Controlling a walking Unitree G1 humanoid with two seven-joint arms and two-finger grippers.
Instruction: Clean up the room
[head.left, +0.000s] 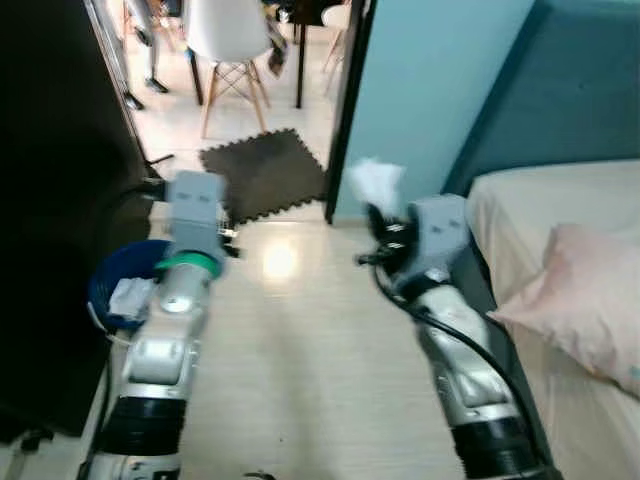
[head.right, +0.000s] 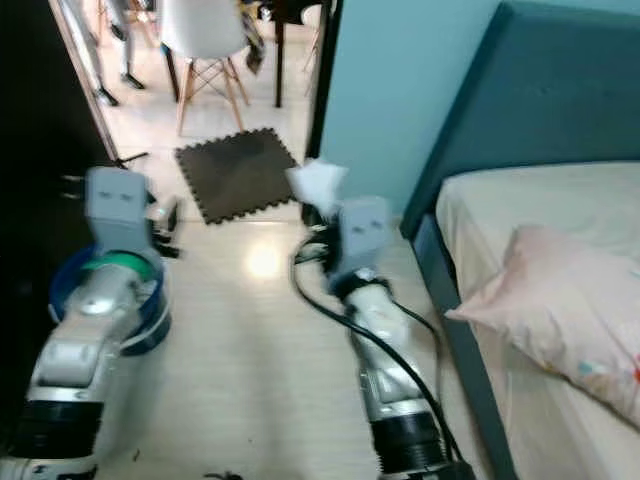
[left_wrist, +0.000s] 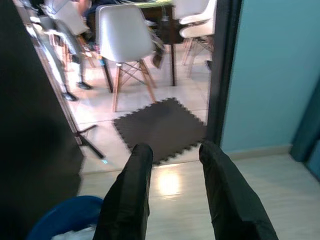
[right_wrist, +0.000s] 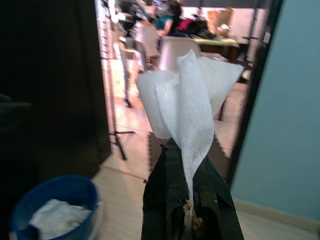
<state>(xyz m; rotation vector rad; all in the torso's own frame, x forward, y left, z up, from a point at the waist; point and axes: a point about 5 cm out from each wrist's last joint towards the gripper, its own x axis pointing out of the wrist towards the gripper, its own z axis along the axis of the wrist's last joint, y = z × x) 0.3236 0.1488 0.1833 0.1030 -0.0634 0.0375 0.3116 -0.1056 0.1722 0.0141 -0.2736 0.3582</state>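
Bedroom floor of pale boards, doorway ahead. Right gripper (right_wrist: 192, 200) is clamped on crumpled white tissue (right_wrist: 185, 100), held aloft mid-floor. Left gripper (left_wrist: 172, 165) fingers apart, empty. Round blue plastic bin (head.left: 125, 270) sits by the floor's left edge. Carry step; next: swing left, release over bin.

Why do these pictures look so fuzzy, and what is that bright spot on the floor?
Left eye view: soft blur throughout; the bright spot is glare on the glossy floor. Right wrist view: the tissue in the right gripper looks washed out. Left wrist view: left side dark.
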